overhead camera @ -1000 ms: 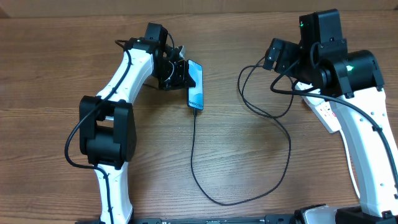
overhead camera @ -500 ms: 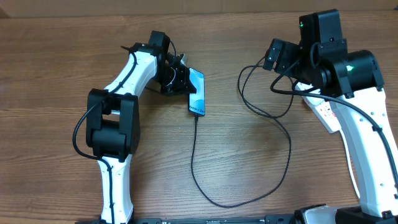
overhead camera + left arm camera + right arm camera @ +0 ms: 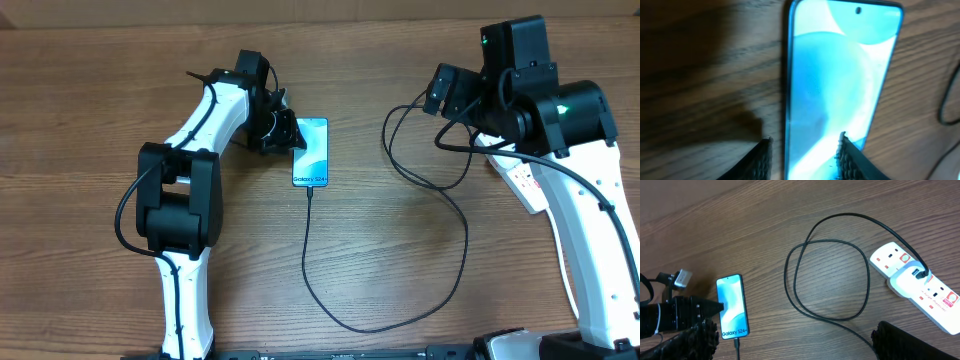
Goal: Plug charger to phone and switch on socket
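One phone (image 3: 310, 152) is lying flat and screen-up on the wooden tabletop (image 3: 90, 90), left of centre. Its long axis is running from the far edge toward the robot, almost square to the tabletop's edges. The end with the camera dot is pointing away from the robot, and the end carrying the "Galaxy" text is pointing toward it.

One charger (image 3: 350, 322), a thin black cable, is meeting the phone's near end with its connector tip (image 3: 312, 192); how fully it is seated cannot be told. From there the cable is running toward the robot, sweeping right in a wide curve, climbing to a loop near the right arm and ending at a white plug (image 3: 910, 276) in the socket.

One socket (image 3: 935, 297), a white strip, is lying on the right side, partly under the right arm, with its long axis running diagonally. In the right wrist view two red switches are showing on it.

The left gripper (image 3: 292, 135) is sitting just beside the phone's left long edge with its jaws parted. Its fingers (image 3: 761, 156) are standing apart over that edge, not clamping the phone. The right gripper (image 3: 794, 326) is hanging above the cable loop with its jaws spread wide and nothing between them.
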